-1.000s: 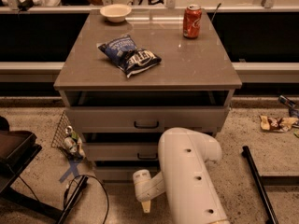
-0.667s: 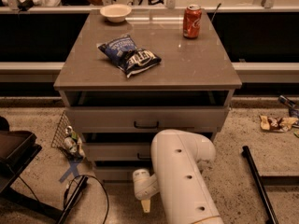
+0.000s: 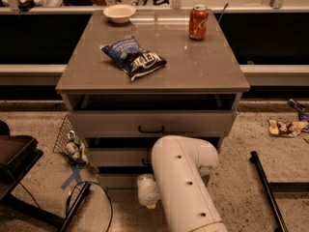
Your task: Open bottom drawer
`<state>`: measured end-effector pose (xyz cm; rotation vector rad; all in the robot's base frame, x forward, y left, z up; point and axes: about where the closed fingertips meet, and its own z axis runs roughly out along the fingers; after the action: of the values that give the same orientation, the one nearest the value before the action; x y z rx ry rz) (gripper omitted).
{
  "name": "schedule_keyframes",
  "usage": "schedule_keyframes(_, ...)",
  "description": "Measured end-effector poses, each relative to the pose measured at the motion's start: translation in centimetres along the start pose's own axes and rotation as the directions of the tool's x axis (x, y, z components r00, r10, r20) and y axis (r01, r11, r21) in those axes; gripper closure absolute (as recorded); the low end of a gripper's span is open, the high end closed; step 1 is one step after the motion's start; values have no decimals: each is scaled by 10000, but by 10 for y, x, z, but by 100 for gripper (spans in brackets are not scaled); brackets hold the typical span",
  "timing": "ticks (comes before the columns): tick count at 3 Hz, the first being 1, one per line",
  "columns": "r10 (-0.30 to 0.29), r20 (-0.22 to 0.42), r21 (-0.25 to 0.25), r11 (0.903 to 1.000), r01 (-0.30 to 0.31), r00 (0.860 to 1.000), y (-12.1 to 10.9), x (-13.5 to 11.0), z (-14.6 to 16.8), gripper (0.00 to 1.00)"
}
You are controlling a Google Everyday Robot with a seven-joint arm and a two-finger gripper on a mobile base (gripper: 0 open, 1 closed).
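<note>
The grey-beige cabinet [image 3: 152, 76] has three flat drawer fronts. The top drawer [image 3: 106, 122] shows a black bar handle [image 3: 151, 129]. The middle drawer [image 3: 113, 156] is partly hidden by my white arm [image 3: 186, 187]. The bottom drawer [image 3: 116, 181] shows only a strip of its front at floor level, left of the arm; its handle is hidden. My gripper [image 3: 147, 197] is low, right in front of the bottom drawer, at the arm's left side, mostly covered by the wrist.
On the cabinet top lie a blue chip bag [image 3: 133, 57], a red soda can [image 3: 198, 21] and a white bowl [image 3: 119, 13]. A wire basket with litter [image 3: 70, 141] stands at the cabinet's left. A black pole [image 3: 268, 190] lies on the floor at right.
My arm has shifted a little to the left in front of the drawers. The wrist end stays low by the bottom drawer. The drawers look unchanged.
</note>
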<state>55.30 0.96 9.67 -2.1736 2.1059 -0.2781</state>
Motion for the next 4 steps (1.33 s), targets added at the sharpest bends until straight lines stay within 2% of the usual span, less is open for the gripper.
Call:
schedule_keyframes(2,-2,-11,-28,10000,2,10000,2,1,1,92)
schedule_keyframes(3,42,144,40,10000,-43,9999,16,2,-7,100)
schedule_keyframes(4,323,336,219,9992,-331,9989,29,6,-25,100)
